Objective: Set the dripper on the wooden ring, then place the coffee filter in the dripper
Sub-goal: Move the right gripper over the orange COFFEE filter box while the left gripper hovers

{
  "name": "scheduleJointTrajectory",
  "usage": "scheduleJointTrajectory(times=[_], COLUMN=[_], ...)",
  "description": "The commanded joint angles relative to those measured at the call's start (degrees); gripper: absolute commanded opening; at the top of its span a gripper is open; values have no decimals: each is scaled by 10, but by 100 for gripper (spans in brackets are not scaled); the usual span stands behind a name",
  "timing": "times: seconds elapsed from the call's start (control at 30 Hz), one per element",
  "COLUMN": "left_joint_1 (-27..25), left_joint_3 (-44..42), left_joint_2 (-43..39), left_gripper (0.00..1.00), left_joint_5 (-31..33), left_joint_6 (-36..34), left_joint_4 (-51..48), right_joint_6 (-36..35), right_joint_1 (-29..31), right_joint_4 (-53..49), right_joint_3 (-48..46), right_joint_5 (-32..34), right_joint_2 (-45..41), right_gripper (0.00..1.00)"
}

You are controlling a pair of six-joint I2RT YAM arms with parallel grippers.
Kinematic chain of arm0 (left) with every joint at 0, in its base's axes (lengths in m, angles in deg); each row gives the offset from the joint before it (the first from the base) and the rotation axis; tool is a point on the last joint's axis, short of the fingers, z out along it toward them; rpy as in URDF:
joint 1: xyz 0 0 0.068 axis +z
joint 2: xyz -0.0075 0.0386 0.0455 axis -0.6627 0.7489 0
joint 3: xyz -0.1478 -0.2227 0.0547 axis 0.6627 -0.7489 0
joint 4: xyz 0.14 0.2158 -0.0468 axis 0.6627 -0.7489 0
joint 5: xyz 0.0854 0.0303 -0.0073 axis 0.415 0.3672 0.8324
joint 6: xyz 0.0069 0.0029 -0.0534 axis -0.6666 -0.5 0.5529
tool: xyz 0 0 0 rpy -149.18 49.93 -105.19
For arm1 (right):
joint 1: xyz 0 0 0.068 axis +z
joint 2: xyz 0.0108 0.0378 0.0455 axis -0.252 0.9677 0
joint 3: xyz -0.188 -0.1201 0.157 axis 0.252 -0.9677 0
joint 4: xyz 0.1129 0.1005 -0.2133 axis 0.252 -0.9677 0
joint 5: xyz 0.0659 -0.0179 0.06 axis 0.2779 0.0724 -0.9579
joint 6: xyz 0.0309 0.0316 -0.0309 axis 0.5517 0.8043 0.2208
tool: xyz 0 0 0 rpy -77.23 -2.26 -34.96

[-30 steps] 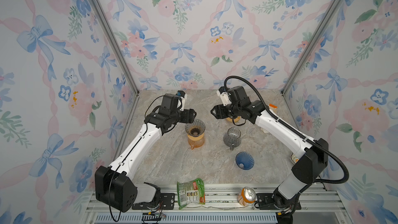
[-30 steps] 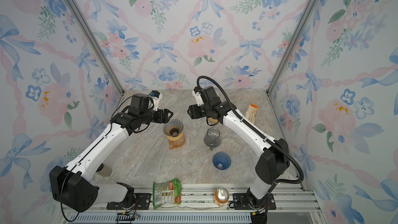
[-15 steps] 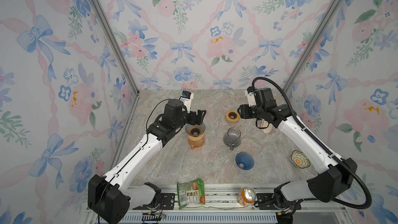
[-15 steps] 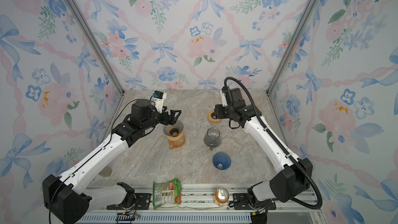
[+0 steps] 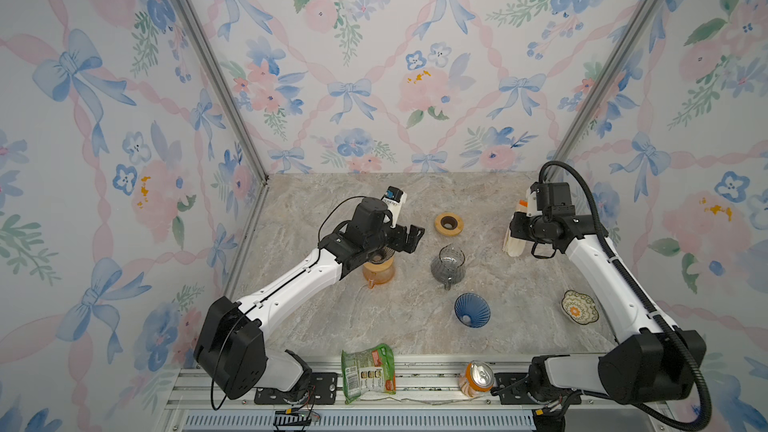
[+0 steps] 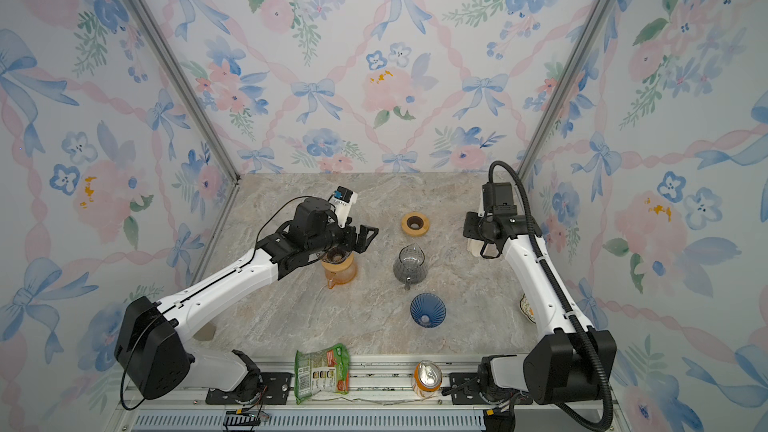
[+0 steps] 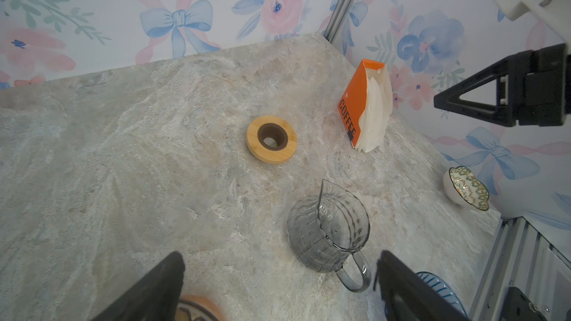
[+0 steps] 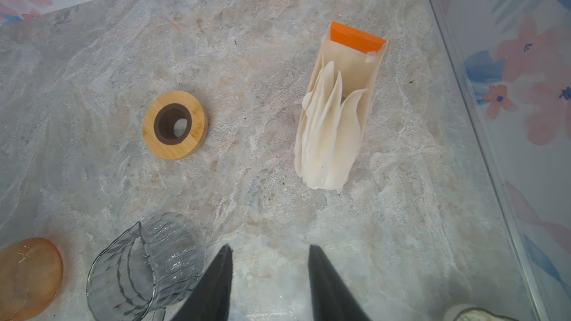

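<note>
Right gripper: my jaws stand partly apart with nothing between them, hovering above the table.
Grey glass pitcher: the nearest thing, low and just to the left of my right fingers, upright.
Coffee filters: a white fanned stack just ahead of my right fingertips, not touching them. They lean out of the open orange filter box standing by the right wall.
Wooden ring: ahead of my right gripper and off to its left, flat on the table, apart from the filters.
Left gripper: my jaws are spread wide and empty.
Orange carafe: beneath my left wrist, just behind those fingertips.
Blue dripper: behind both grippers, toward my bases, rim up, near the pitcher and well apart from the filters.
Patterned dish: behind my right gripper, by the right wall.
</note>
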Motion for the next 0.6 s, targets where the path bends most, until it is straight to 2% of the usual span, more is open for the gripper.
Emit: scheduleJointTrajectory(times=[0.0, 0.27, 0.4, 0.47, 0.57], left_joint_1=[-11, -30, -36, -37, -38], left_joint_3=[24, 34, 42, 45, 46], left_joint_2=[17, 53, 66, 71, 73], left_gripper=[98, 98, 98, 98, 98], left_joint_5=[-4, -6, -9, -9, -8], left_joint_6=[1, 7, 7, 8, 10], left_joint_4=[15, 25, 24, 24, 25], right_joint_6=[1, 2, 3, 8, 22], right_joint_1=[-28, -82, -98, -107, -112], right_joint_4=[14, 49, 64, 72, 88], right_joint_3=[-9, -4, -1, 2, 9], right_joint_5=[-7, -24, -34, -46, -50], right_joint_2=[5, 44, 63, 74, 90], right_gripper=[39, 29, 20, 13, 13])
